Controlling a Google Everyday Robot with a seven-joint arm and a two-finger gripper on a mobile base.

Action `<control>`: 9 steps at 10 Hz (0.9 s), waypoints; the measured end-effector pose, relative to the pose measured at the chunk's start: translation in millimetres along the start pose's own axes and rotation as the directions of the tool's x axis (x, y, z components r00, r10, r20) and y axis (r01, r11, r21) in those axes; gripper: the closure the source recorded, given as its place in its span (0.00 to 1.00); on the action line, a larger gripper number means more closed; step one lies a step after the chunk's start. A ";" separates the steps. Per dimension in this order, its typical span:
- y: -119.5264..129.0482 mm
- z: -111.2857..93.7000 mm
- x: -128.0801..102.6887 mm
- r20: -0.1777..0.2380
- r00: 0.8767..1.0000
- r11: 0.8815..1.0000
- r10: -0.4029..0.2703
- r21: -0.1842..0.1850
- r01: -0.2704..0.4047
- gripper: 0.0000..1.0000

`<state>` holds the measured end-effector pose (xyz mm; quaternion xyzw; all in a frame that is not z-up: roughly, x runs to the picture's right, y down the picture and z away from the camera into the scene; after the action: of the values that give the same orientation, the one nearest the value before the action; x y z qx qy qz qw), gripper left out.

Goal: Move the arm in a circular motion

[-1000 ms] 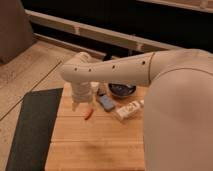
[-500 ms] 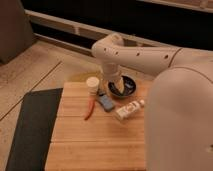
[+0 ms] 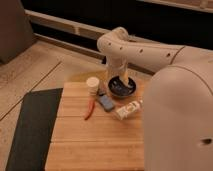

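The large cream-white arm (image 3: 150, 52) reaches from the lower right across the top of the wooden table (image 3: 85, 142). Its bulbous joint (image 3: 112, 41) has small dark holes. From that joint a segment drops straight down. The gripper (image 3: 120, 79) hangs at its end, high above a dark bowl (image 3: 122, 89) at the table's far edge. The arm's big rounded body (image 3: 180, 120) fills the right side and hides the table's right part.
On the table stand a small cream cup (image 3: 93, 84), a red pepper (image 3: 90, 108), a blue block (image 3: 105, 102) and a white packet (image 3: 128, 110). A dark mat (image 3: 30, 125) lies on the floor to the left. A dark wall ledge (image 3: 65, 27) runs behind.
The arm's joint and hanging segment swung right and away, from over the table's left part near the cup to over the dark bowl. The table items have not moved.
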<state>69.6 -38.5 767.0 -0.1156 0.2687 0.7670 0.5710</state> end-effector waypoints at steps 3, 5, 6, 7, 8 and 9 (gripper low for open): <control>-52.6 9.2 -64.8 0.127 0.988 0.984 0.084 0.144 -0.103 0.35; -84.9 8.3 -117.9 0.213 0.972 0.971 0.094 0.197 -0.138 0.35; -86.0 10.9 -142.5 0.238 0.968 0.974 0.082 0.189 -0.128 0.35; -72.0 15.8 -157.7 0.241 0.969 0.983 0.060 0.152 -0.099 0.35; -44.2 23.6 -162.8 0.226 0.974 0.994 0.022 0.100 -0.046 0.35; -25.5 28.1 -161.1 0.212 0.977 0.998 -0.007 0.069 -0.007 0.35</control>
<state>148.9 -149.2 861.1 -0.0134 0.2327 0.7652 0.6001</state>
